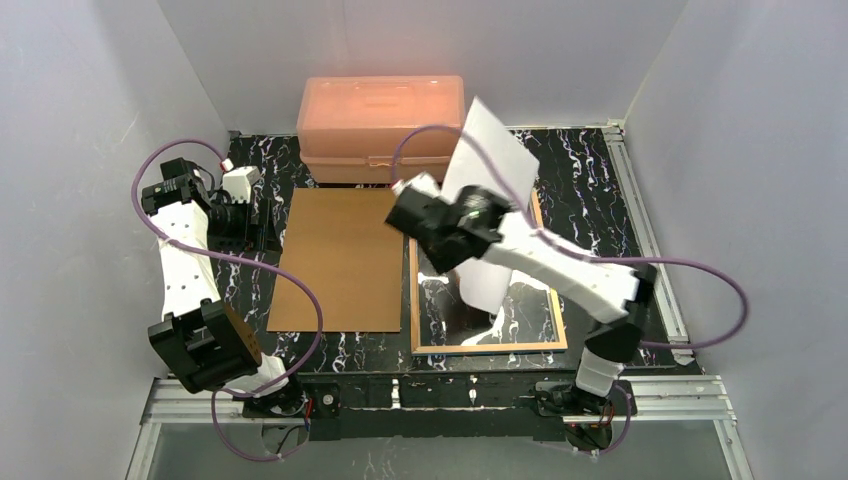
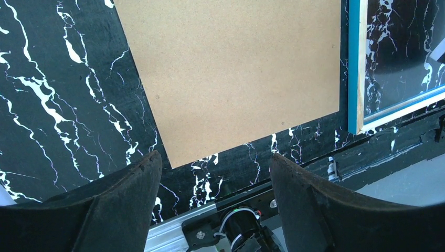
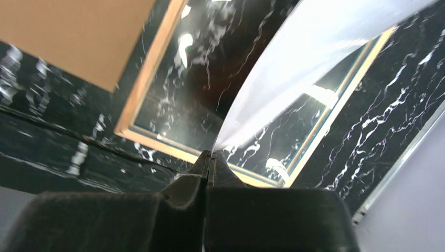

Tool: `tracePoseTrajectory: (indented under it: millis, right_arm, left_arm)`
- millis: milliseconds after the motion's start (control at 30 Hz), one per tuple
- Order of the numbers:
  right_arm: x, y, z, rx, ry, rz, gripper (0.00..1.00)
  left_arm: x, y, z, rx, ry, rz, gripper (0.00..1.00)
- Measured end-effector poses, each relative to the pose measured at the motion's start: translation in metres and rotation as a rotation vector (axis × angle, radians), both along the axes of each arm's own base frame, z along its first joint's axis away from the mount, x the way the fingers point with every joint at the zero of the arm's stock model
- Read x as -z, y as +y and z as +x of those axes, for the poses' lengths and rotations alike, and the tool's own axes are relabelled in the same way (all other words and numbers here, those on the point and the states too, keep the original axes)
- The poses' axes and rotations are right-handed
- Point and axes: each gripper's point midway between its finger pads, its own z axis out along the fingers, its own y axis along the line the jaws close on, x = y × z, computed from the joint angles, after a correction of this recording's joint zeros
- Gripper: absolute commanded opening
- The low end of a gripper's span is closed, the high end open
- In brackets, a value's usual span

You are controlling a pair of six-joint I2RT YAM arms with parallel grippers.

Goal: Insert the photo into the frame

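My right gripper (image 1: 455, 250) is shut on the left edge of the photo (image 1: 490, 150). It holds the photo upright and curved above the frame (image 1: 490, 346), with only the white back showing. In the right wrist view the closed fingertips (image 3: 210, 156) pinch the white sheet (image 3: 304, 68) over the frame's tan edge (image 3: 152, 73). The frame lies flat with its back up, and marble shows through the glass. Its blue side edge shows in the left wrist view (image 2: 354, 63). My left gripper (image 1: 250, 228) is open and empty (image 2: 212, 168), left of the brown backing board.
The brown fibreboard backing (image 1: 345, 258) lies flat just left of the frame and also shows in the left wrist view (image 2: 236, 73). A salmon-pink plastic box (image 1: 380, 125) stands at the back. White walls close in both sides. A metal rail (image 1: 400, 395) runs along the near edge.
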Motion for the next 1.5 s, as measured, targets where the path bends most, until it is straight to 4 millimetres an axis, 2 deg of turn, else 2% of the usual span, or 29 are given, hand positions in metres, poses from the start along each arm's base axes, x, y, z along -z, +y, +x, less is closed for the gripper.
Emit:
tracePoseTrajectory:
  millis: [67,200,367,600,767,833,933,1000,1067,1267,1400,1500]
  right_arm:
    - [0.04,0.012,-0.009,-0.044,0.065,-0.117,0.01]
    - [0.093,0.024,-0.025,-0.112,0.159,-0.273,0.01]
    - [0.121,0.04,-0.034,-0.18,0.222,-0.344,0.01]
    - [0.149,0.086,-0.03,-0.217,0.267,-0.304,0.01]
    - [0.176,0.089,-0.038,-0.182,0.319,-0.3,0.01]
    - [0.195,0.082,-0.045,-0.144,0.353,-0.295,0.01]
    - [0.216,0.062,-0.057,-0.066,0.407,-0.282,0.01]
    - [0.217,0.05,-0.063,-0.015,0.43,-0.26,0.01]
    - [0.209,0.045,-0.068,0.032,0.449,-0.203,0.01]
    - [0.181,0.052,-0.082,0.103,0.472,-0.032,0.01]
    - [0.177,0.057,-0.082,0.124,0.463,-0.001,0.01]
    - [0.181,0.055,-0.073,0.151,0.443,-0.009,0.01]
  left_arm:
    - [0.0,0.0,0.0,0.0,-0.001,0.0,0.73]
    - [-0.001,0.0,0.0,0.0,-0.002,0.001,0.72]
    - [-0.002,-0.001,-0.001,0.0,-0.006,0.002,0.72]
    - [0.002,-0.003,-0.006,0.001,-0.001,0.0,0.72]
    - [0.008,-0.004,-0.009,0.005,0.012,-0.005,0.72]
    - [0.009,-0.004,-0.009,0.007,0.015,-0.006,0.72]
    - [0.01,-0.005,-0.009,0.009,0.014,-0.009,0.72]
    - [0.009,-0.005,-0.009,0.01,0.011,-0.012,0.71]
    - [0.009,-0.005,-0.008,0.01,0.008,-0.014,0.71]
    - [0.012,-0.008,-0.009,0.016,0.007,-0.029,0.71]
    - [0.013,-0.009,-0.011,0.02,0.007,-0.03,0.71]
    - [0.012,-0.009,-0.011,0.023,-0.001,-0.028,0.71]
